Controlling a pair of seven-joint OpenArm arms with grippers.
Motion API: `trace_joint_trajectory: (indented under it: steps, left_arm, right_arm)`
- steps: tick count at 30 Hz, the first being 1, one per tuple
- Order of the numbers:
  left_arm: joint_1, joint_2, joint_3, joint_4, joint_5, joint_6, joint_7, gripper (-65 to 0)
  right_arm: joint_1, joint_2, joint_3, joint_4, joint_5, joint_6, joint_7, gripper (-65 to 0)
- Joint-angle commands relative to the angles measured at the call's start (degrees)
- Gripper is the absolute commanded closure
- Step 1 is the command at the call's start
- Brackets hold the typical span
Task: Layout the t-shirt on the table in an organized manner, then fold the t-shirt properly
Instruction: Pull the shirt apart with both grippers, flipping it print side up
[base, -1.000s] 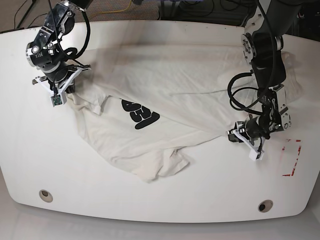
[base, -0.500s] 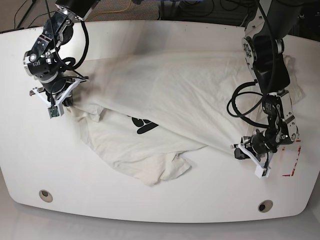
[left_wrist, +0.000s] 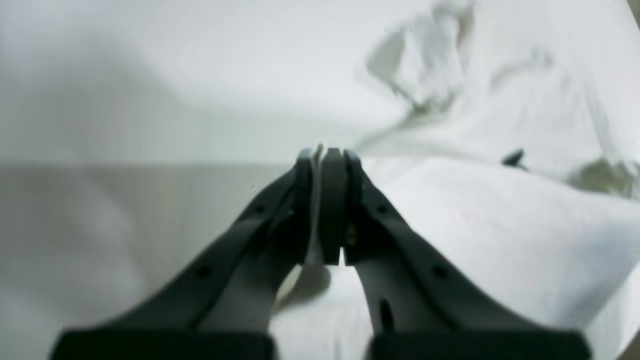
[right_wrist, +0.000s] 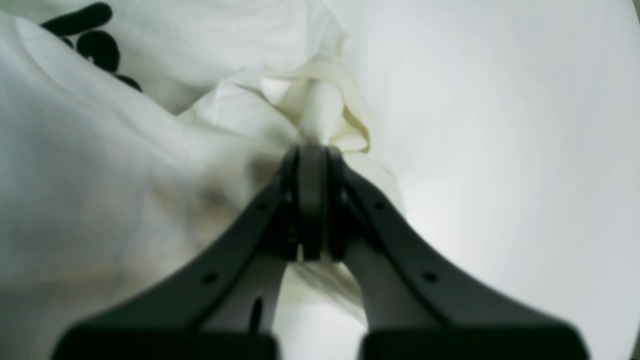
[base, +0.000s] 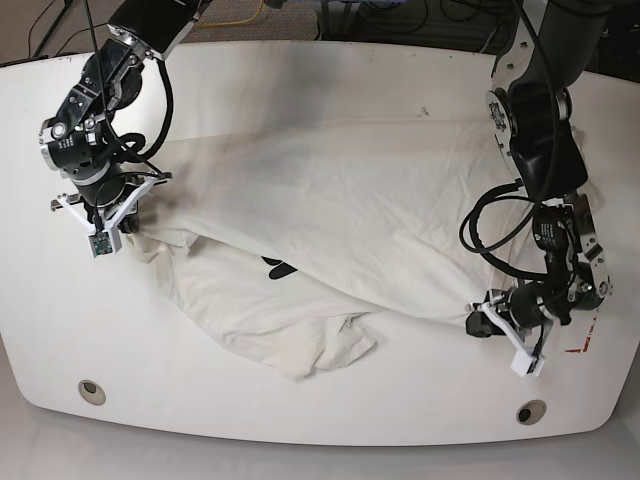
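- Black lettering on the t-shirt (base: 330, 230): only a sliver shows in the base view, tucked under a fold near the shirt's middle; not legible.
- Right wrist view: the same black print (right_wrist: 92, 37) appears as rounded blobs at the upper left of the fabric; too partial and blurred to read any letter.
- Left wrist view: one small dark mark (left_wrist: 513, 158) on the cloth; unreadable.
- Counter (base: 330, 70): no readable text, label or number.

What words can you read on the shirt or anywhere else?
None can be read.
Black lettering on the t-shirt: mostly covered by a fold, unreadable.
Same black lettering in the right wrist view: only rounded bits show, unreadable.
The table: no writing.
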Motion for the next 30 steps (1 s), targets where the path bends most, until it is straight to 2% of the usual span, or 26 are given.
trace_joint_trajectory:
  steps: [1, 5, 10, 17, 24, 30]
  left_arm:
    - [0.0, -2.2, -3.2, 6.5, -3.5, 0.0, 2.5, 0.0]
    - [2.8, -2.4, -7.5, 13.8, -7.8, 0.0, 8.4, 0.0]
    - [8.2, -2.7, -13.2, 23.0, -13.4, -0.2, 16.6, 0.0]
    - [18.8, -6.6, -14.9, 30.8, -22.5, -1.1, 16.6, 0.0]
    - [33.3, -7.1, -17.1, 38.0, -29.4, -1.2, 16.6, 0.0]
    - [44.0, -7.3, -18.5, 39.4, -35.3, -1.5, 16.6, 0.0]
  right_arm:
    - [0.9, 1.2, 0.3, 2.2, 0.7, -0.1, -0.3, -0.2]
    - [0.5, 1.9, 1.5, 2.3, 3.6, -0.1, -1.7, -0.2]
    - [-1.0, 2.6, 6.2, 2.0, 9.6, -0.1, -4.0, -0.2]
    - [-3.6, 3.0, 7.7, 2.0, 12.4, -0.1, -4.2, -0.2]
    - [-7.2, 3.1, 7.7, 2.0, 12.8, -0.1, -4.2, -0.2]
    - [-9.3, 3.0, 7.8, 2.0, 12.4, -0.1, -4.2, -0.2]
